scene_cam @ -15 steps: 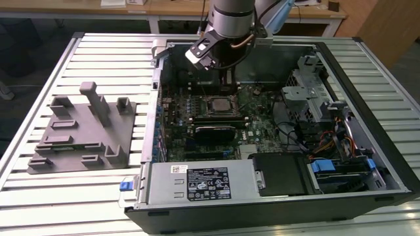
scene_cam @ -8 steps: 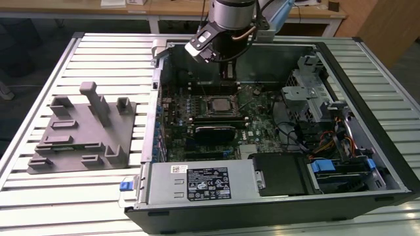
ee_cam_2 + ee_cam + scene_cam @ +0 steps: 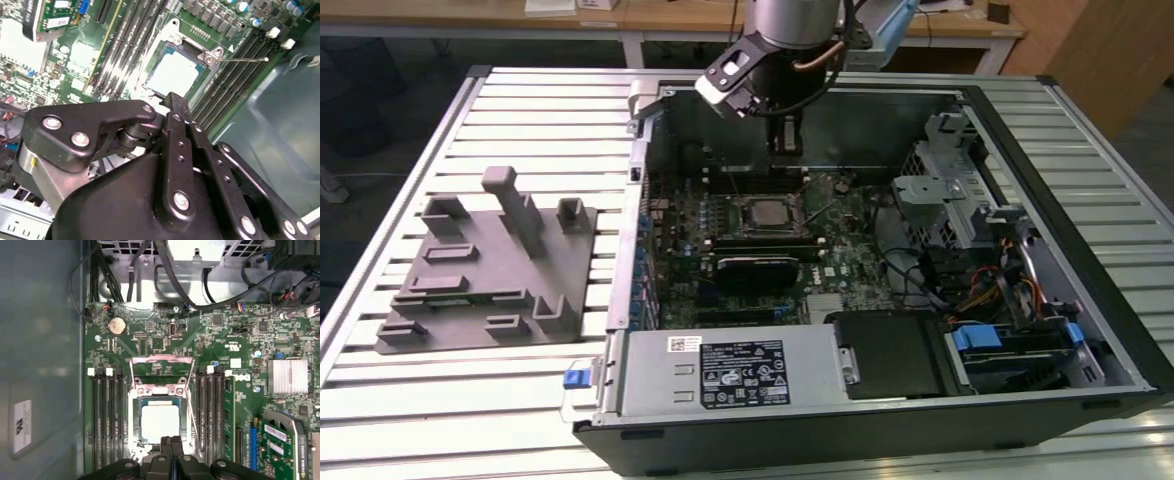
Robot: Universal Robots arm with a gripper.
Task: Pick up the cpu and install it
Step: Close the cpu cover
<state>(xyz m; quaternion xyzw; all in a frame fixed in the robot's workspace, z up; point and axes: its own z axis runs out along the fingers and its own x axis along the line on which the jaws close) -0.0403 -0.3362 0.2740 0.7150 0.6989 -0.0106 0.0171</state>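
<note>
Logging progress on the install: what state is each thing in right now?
cpu: lying flat in the socket, uncovered.
socket load plate: flipped open.
gripper: shut, holding nothing, above the cpu.
computer case: side panel off.

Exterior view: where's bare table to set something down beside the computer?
Bare table slats lie nearer the camera than the grey tray and beyond it, at the exterior view's left. The computer case is crowded around the cpu.
</note>
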